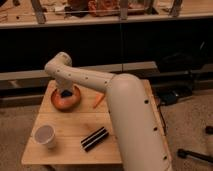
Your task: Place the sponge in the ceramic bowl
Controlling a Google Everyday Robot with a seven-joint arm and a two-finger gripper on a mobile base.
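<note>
The ceramic bowl (54, 101), orange-brown and round, sits at the back left of the wooden table (70, 145). My gripper (65, 91) hangs down from the white arm's wrist into the bowl's middle. A small dark bluish patch there is part of my gripper. Whether the gripper still holds the sponge is hidden.
A white cup (45, 136) stands at the front left of the table. A black bar with pale stripes (94, 138) lies at the front middle. A thin orange piece (98, 101) lies right of the bowl. The large white arm body (132, 125) covers the table's right side.
</note>
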